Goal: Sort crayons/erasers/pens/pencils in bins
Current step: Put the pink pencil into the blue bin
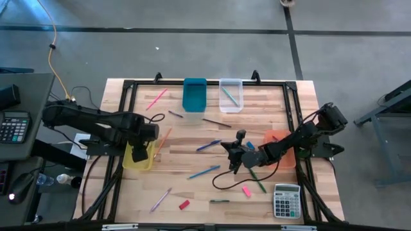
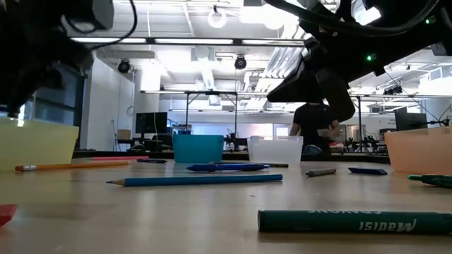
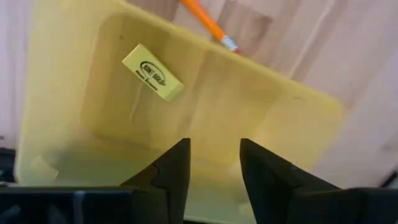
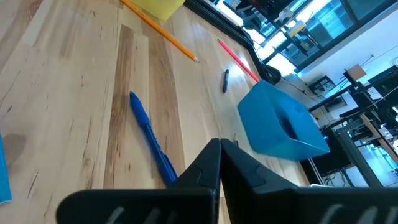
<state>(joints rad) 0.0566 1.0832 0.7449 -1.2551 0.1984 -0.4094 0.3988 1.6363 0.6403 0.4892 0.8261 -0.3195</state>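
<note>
One yellow eraser [image 3: 153, 73] lay in the yellow bin [image 3: 56, 143]; left gripper [image 3: 213, 163] hovered above it, fingers spread, empty. Right gripper [image 4: 220, 163], pressed together, waited beyond. Pink eraser [image 1: 246, 191], red eraser [image 1: 184, 205], pens and pencils remained unsorted.

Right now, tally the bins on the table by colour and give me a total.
Yellow bin: 1
Teal bin: 1
Clear bin: 1
Orange bin: 1
Total: 4
</note>
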